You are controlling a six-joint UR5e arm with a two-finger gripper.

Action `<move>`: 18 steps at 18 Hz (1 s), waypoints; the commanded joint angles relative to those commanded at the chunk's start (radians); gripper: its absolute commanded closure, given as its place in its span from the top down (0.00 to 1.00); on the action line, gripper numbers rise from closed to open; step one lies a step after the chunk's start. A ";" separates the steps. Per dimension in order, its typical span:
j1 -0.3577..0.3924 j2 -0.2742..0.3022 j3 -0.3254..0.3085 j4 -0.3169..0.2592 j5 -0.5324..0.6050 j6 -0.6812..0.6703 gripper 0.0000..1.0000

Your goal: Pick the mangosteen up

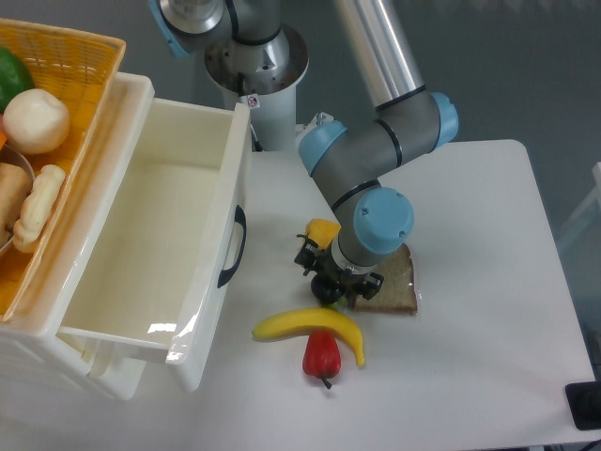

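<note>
My gripper (pixel 328 279) points down at the table, just above the banana, and the arm's wrist covers most of it. A small dark round shape (pixel 327 292) shows right under the fingers, between the banana and the bread. It looks like the mangosteen, but it blends with the black gripper parts. The jaws stand open, but I cannot tell whether they touch it.
A yellow pepper (pixel 324 230) lies just behind the gripper. A banana (pixel 305 324) and a red pepper (pixel 321 353) lie in front. A bread slice (pixel 392 293) is on the right. An open white drawer (pixel 155 221) and a fruit basket (pixel 56 94) stand at the left.
</note>
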 joint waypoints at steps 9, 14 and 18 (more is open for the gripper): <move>0.002 0.009 0.000 -0.002 -0.003 0.002 0.43; 0.012 0.014 0.020 -0.002 -0.003 0.012 0.29; 0.026 0.024 0.095 -0.005 -0.006 0.014 0.28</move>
